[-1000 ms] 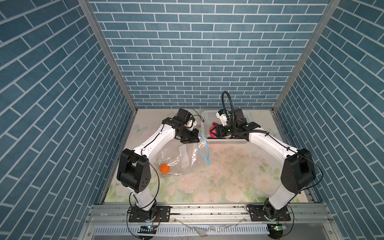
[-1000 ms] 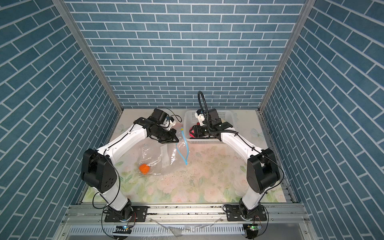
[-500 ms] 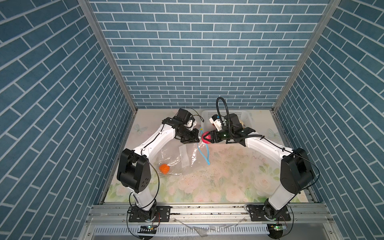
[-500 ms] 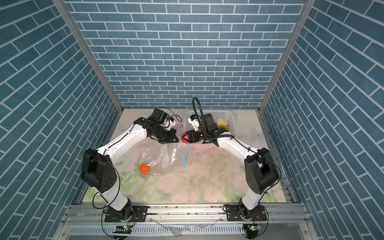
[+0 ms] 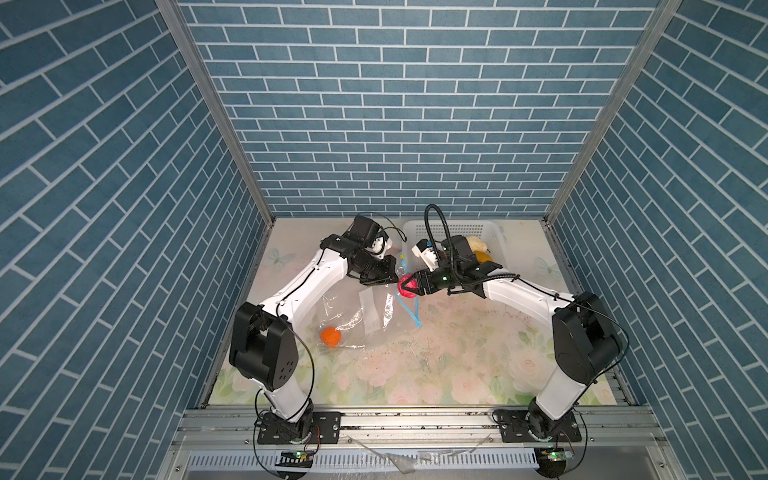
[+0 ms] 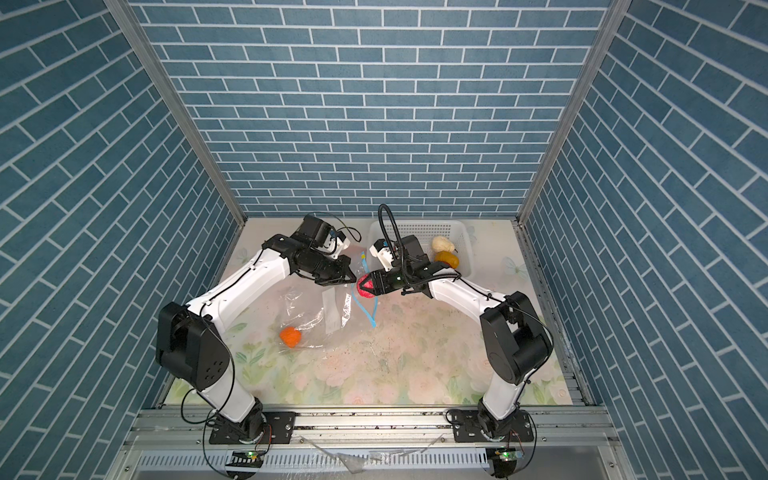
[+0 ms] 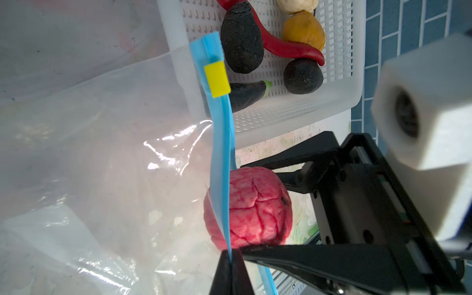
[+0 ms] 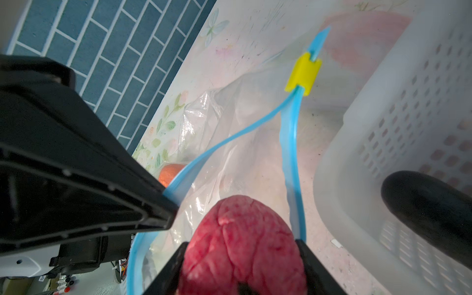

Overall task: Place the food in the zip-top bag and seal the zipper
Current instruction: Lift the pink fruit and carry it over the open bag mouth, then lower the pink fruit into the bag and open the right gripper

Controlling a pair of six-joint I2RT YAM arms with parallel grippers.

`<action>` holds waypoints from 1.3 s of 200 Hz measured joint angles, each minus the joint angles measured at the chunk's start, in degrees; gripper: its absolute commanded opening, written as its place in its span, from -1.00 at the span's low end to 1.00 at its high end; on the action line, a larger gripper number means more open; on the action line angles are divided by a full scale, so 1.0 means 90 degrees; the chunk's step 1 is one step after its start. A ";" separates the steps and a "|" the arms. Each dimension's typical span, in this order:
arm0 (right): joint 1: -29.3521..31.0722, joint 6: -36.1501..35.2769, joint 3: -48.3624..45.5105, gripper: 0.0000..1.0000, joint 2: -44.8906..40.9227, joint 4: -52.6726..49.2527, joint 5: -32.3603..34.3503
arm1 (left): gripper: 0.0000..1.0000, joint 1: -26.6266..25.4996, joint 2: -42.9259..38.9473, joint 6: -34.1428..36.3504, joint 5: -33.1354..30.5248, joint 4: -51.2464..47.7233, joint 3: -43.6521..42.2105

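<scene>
left gripper (image 7: 232, 255) jaws closed on the zipper (image 7: 221, 153) of the zip-top bag (image 7: 102, 153); right gripper (image 5: 409, 286) jaws clamp the pink bumpy ball (image 7: 255, 209), just beside the left jaws

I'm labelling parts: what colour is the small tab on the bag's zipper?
Yellow tab on a light blue zipper; clearest in the left wrist view.

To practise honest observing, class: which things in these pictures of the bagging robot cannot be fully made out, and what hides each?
Right wrist view: orange ball mostly behind the left pincer and zipper.
Right wrist view: pink bumpy ball partly cut off by the picture's edge.
Left wrist view: dark aubergine, one end behind the zipper's yellow tab.
Both top views: white label too small to read.
</scene>
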 measured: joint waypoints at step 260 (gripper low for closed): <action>0.0107 -0.0471 -0.0029 0.25 0.0148 -0.0699 0.0129 | -1.00 0.0000 -0.0085 -0.0114 0.0049 0.0092 0.0034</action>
